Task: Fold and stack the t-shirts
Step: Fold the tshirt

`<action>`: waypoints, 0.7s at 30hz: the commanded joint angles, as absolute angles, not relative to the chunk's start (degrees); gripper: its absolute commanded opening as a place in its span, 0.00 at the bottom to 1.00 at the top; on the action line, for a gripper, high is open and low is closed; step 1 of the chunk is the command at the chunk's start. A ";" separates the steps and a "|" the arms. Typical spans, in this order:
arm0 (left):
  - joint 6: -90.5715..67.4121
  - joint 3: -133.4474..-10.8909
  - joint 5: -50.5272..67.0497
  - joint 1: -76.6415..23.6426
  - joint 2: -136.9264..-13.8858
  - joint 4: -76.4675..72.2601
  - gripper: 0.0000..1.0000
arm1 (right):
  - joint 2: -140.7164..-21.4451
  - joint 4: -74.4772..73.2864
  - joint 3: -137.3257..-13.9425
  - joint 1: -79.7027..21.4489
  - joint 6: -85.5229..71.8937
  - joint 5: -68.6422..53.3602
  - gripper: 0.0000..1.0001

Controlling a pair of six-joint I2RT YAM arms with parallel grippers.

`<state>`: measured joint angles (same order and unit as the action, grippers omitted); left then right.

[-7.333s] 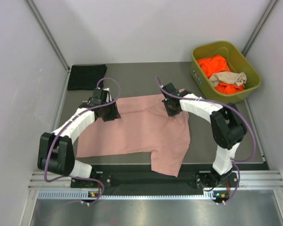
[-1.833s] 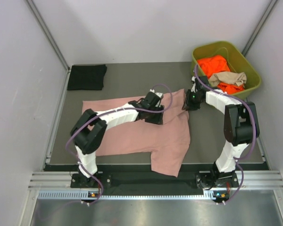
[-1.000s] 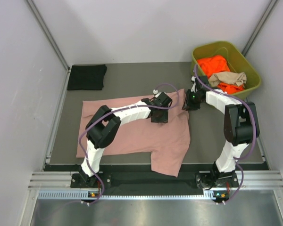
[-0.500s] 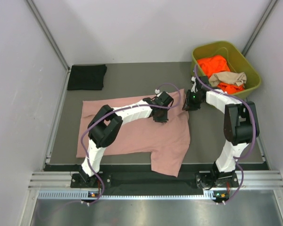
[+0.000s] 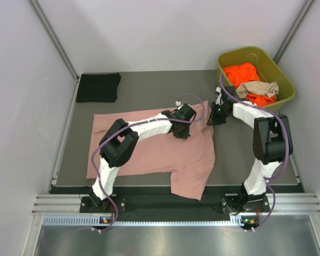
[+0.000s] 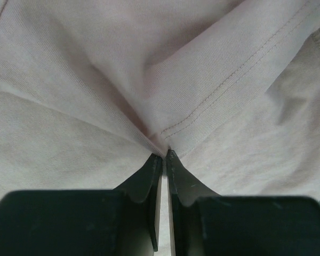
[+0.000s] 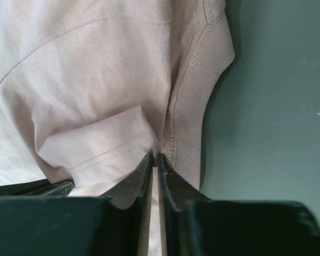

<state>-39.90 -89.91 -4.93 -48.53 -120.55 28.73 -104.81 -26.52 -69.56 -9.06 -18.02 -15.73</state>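
- dusty pink t-shirt [image 5: 149, 154]: spread flat mid-table [image 5: 149, 90], one part over the near edge
- olive bin [image 5: 284, 101]: far right corner, orange shirts [image 5: 240, 73] and tan shirt [image 5: 258, 88] inside
- black t-shirt [image 5: 98, 87]: folded, far left corner
- left gripper [image 6: 161, 157]: nearly closed, pinching a pink fold
- right gripper [image 7: 154, 157]: nearly closed, pinching the pink shirt's far right edge

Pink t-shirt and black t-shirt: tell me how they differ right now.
The pink t-shirt lies spread out mid-table; the black t-shirt is folded into a compact rectangle at the far left corner. The left gripper and right gripper both pinch the pink t-shirt; nothing touches the black t-shirt. Both rest on the table.
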 commanded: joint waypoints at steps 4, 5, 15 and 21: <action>-37.44 -93.07 -2.99 -48.69 -118.92 29.09 0.07 | -102.49 -26.27 -71.54 -8.35 -18.45 -16.08 0.00; -36.83 -93.25 -2.99 -48.69 -118.74 30.14 0.06 | -101.78 -26.71 -71.11 -8.35 -19.33 -16.00 0.00; -35.24 -93.25 -0.61 -48.51 -116.02 35.06 0.05 | -92.38 -32.34 -64.78 -8.79 -23.64 -18.37 0.00; -34.98 -90.80 -0.71 -47.81 -114.17 35.77 0.06 | -89.13 -32.96 -59.86 -9.40 -23.91 -19.69 0.00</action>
